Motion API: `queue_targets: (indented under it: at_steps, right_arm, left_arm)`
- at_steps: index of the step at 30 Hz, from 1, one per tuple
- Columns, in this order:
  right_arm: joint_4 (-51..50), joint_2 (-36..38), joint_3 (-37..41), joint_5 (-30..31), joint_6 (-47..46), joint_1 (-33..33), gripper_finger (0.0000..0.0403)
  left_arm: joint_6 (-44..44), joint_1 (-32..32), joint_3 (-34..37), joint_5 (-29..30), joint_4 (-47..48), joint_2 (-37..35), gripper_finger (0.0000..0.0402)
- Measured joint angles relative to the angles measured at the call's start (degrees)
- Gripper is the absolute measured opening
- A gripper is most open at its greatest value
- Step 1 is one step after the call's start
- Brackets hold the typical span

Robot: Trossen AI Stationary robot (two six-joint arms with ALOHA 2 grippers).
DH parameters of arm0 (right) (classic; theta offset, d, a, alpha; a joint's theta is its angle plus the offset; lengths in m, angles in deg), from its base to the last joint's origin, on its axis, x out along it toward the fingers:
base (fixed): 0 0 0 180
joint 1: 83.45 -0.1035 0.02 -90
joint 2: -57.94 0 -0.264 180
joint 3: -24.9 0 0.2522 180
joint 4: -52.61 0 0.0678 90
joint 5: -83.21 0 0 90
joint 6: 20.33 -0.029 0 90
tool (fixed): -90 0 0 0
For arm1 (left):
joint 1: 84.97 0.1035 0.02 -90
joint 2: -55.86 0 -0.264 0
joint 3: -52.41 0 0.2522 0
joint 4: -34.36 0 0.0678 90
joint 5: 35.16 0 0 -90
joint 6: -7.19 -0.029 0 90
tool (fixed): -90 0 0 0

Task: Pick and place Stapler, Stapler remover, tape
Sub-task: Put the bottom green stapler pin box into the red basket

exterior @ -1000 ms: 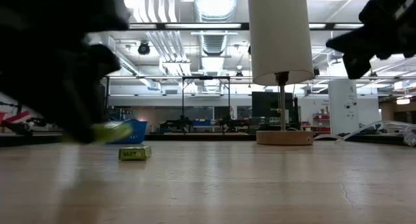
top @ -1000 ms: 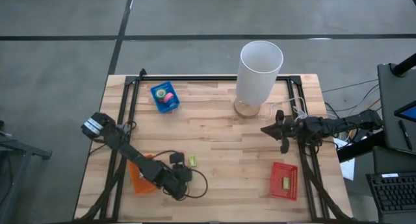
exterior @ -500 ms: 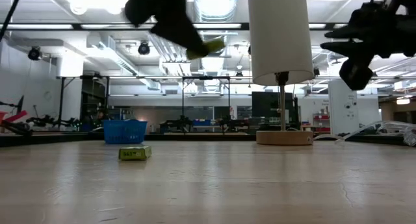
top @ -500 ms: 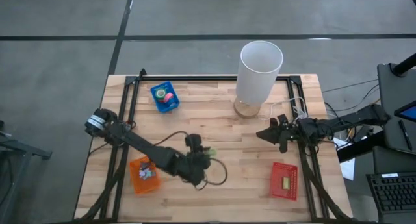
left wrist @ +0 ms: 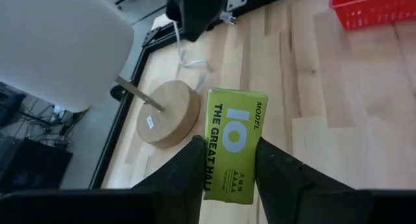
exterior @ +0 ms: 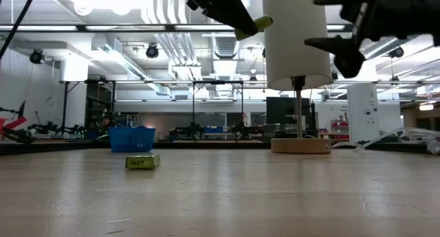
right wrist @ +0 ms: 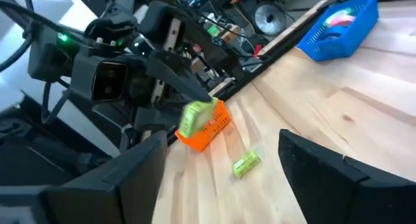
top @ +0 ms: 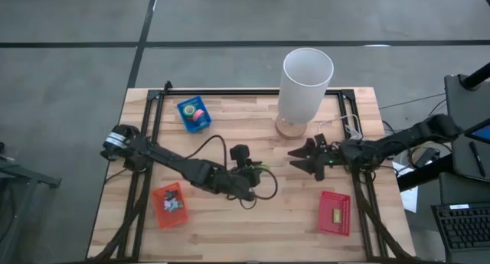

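From where I stand, the left gripper (top: 257, 171) hangs above the middle of the table (top: 253, 218), its jaws pinched on a yellow-green box (left wrist: 234, 145) of staples. In the left wrist view the box stands up between the two dark fingers (left wrist: 188, 165) and sticks out well beyond their tips, its printed face toward the camera. Ahead of those jaws sits the round wooden foot of the white lamp (top: 305, 84), and off to one side of them the corner of the red basket (top: 334, 213) shows.

The right gripper (top: 304, 158) is raised too, facing the left one across a short gap, with nothing between its fingers. Its jaws stand spread wide; in the right wrist view the two fingers (right wrist: 140, 178) frame the scene from either side. Between them, farther off, I see the left gripper carrying its box, the orange basket (top: 169, 205) behind it, and a second yellow-green box (right wrist: 246, 163) lying flat on the wood.

The tape (top: 194, 111) rolls, pink and green ones showing, lie in the blue basket (top: 194, 115) near the table's far edge, well away from both pairs of jaws. The orange basket holds a few small coloured pieces that I cannot make out.
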Motion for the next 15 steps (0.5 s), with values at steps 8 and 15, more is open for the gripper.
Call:
queue_targets:
  at_steps: [8, 15]
  right_arm:
    - [-0.51, -12.83, -9.71, -0.12, 3.45, 0.2, 0.0299]
    - [-0.57, -20.37, -14.64, -1.01, 3.87, 0.49, 0.0287]
  left_arm:
    - [-0.71, 0.54, 0.0, 0.02, -0.57, 0.0, 0.0119]
    - [-0.8, 0.52, 0.04, 0.5, -0.6, 0.0, 0.0119]
